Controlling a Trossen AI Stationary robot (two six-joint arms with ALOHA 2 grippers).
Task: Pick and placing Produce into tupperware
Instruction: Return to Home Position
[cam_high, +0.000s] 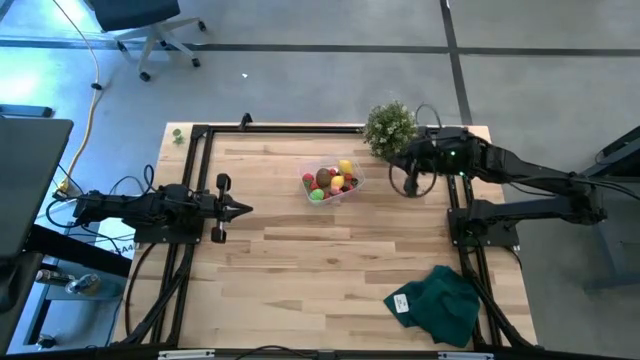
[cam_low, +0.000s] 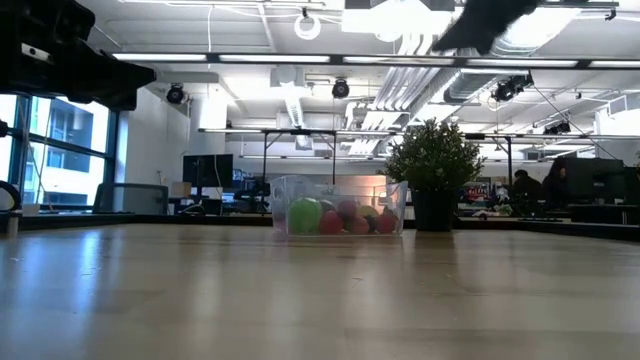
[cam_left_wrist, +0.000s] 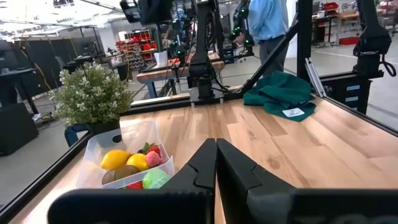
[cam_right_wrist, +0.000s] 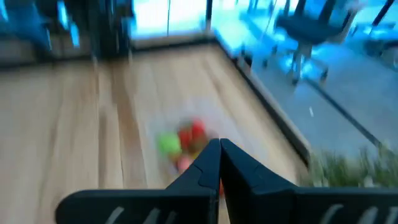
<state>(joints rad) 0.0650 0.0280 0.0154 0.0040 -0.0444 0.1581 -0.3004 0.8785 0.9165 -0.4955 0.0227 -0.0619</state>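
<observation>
The clear tupperware sits on the table's far middle part, holding the produce: a yellow lemon, a green ball, a brown oval and red berries. The low view shows the tupperware with the green ball and red fruits inside. My left gripper is shut, left of the tupperware and pointing at it; its wrist view shows the shut fingers and the lemon. My right gripper is shut, raised just right of the tupperware, beside the plant; its blurred wrist view shows the fruits.
A bushy potted plant stands at the far edge, right of the tupperware. A dark green cloth lies near the near right corner. Black frame rails run along the left, far and right sides. Bare wood fills the near middle.
</observation>
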